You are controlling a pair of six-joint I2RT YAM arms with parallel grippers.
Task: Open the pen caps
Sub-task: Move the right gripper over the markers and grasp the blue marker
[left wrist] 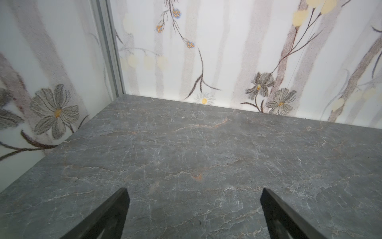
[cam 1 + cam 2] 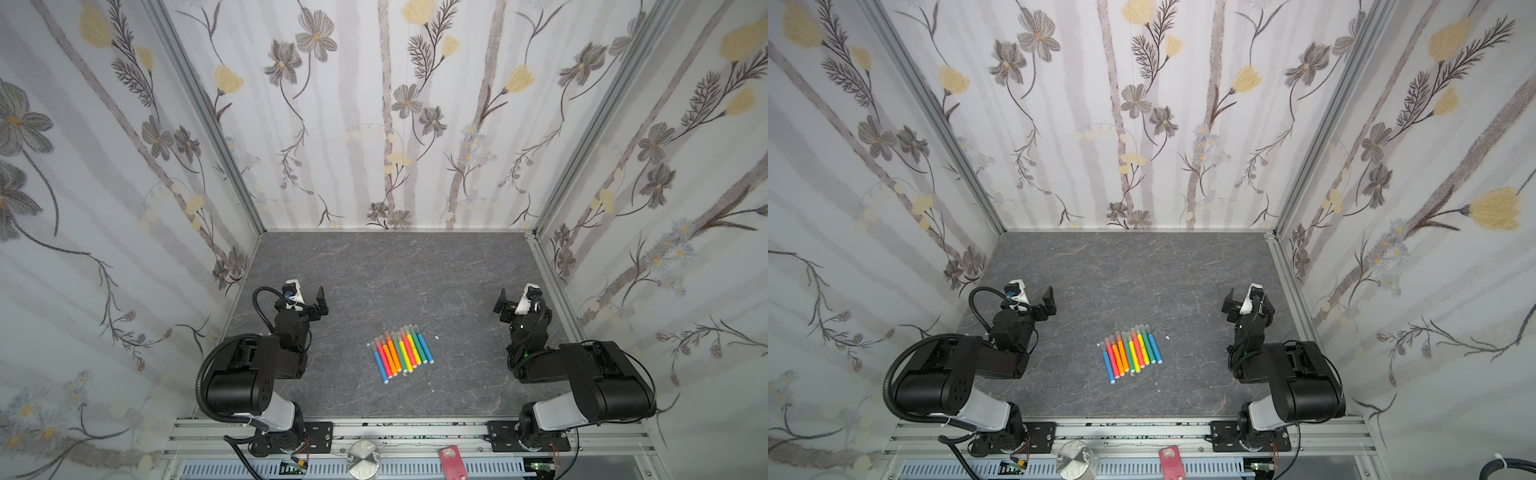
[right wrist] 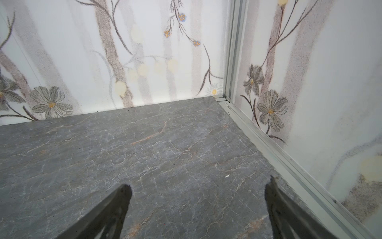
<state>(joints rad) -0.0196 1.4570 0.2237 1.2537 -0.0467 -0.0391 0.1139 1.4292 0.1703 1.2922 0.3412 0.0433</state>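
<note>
Left gripper: we are seeing the black left gripper hovering with its jaws spread wide; nothing is sitting between them.
Right gripper: we are seeing the black right gripper hovering likewise, jaws wide apart and holding nothing.
Pens: we are finding the row of short thin marker pens with blue, pink, orange, green and yellow barrels lying flat, side by side and touching. They are sitting between the two grippers, back behind the fingertips toward the arm bases, and well apart from both sets of jaws.
Caps: we are seeing the small translucent greyish-white plastic pen caps all sitting on the pens, at the ends pointing the way the jaws are pointing.
Tabletop: we are looking at a dark grey marble-patterned tabletop lying under and ahead of both sets of jaws; both wrist views are showing only this surface between the fingers.
Speck: a tiny white fleck is lying on the surface just ahead of the right jaws.
Walls: white panels with a grey and yellow flower print are facing both sets of jaws.
</note>
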